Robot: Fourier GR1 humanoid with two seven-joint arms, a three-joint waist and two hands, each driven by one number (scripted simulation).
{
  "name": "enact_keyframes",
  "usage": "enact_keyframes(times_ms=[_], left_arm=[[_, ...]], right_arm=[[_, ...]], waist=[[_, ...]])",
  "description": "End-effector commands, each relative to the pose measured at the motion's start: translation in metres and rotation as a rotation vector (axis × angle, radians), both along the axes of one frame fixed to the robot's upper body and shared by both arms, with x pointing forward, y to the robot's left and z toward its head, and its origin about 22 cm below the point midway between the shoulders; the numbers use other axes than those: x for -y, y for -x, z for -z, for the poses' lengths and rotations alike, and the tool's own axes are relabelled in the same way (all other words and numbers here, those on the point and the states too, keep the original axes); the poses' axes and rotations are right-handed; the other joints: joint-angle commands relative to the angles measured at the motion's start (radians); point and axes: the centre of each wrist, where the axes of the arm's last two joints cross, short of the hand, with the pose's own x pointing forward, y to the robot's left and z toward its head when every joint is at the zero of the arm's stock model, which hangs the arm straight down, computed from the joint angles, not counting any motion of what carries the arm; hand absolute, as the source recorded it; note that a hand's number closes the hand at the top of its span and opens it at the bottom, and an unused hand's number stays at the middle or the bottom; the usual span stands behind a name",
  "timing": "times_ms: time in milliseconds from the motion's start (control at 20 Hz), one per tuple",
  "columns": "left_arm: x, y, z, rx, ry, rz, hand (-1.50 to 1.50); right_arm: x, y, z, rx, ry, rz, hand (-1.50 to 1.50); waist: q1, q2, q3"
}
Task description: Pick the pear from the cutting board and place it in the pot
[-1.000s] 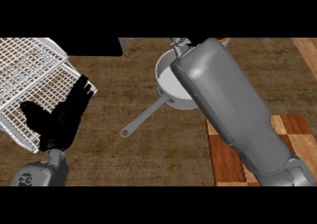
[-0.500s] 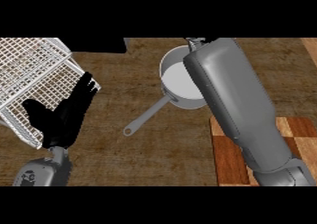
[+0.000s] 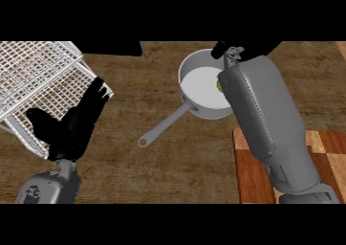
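Note:
The steel pot (image 3: 187,72) stands at the counter's far middle, its long handle (image 3: 162,128) pointing toward the near left. My right forearm (image 3: 264,119) stretches from the lower right across the pot's right half. My right hand (image 3: 248,48) shows only as a black shape at the upper edge, beyond the pot. Inside the pot, a small green patch of the pear (image 3: 220,85) peeks out at the forearm's left edge; the rest is hidden. I cannot tell whether it is held. The wooden cutting board (image 3: 252,177) lies at the lower right. My left hand (image 3: 71,125) rests open at the left.
A white wire dish rack (image 3: 35,72) fills the upper left, and my left hand's fingertips lie close to its corner. Brown counter surface spreads between the rack, the pot's handle and the board.
My right forearm has slid to the right and a little nearer, baring more of the pot's white inside and the green patch. The left hand has stayed in place.

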Motion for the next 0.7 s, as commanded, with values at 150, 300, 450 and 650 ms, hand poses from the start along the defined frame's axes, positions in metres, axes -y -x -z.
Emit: enact_keyframes(times_ms=[150,300,450,650], left_arm=[[0.006,-0.007,-0.007,-0.007,-0.007,0.016,0.00],[-0.006,-0.002,0.002,-0.016,0.002,-0.018,0.00],[0.000,-0.006,0.001,-0.020,-0.001,-0.026,0.00],[-0.011,-0.001,0.002,-0.015,0.001,-0.038,0.00]], right_arm=[[0.003,0.008,-0.003,0.214,-0.344,0.177,-1.50],[-0.001,0.018,-0.016,0.395,-0.295,0.161,-1.50],[-0.003,0.026,-0.028,0.559,-0.247,0.164,-1.50],[0.009,0.039,-0.023,0.646,-0.212,0.232,-1.50]], waist=[[0.005,0.003,0.001],[-0.008,-0.005,-0.001],[-0.026,-0.005,-0.001],[-0.041,-0.015,-0.001]])
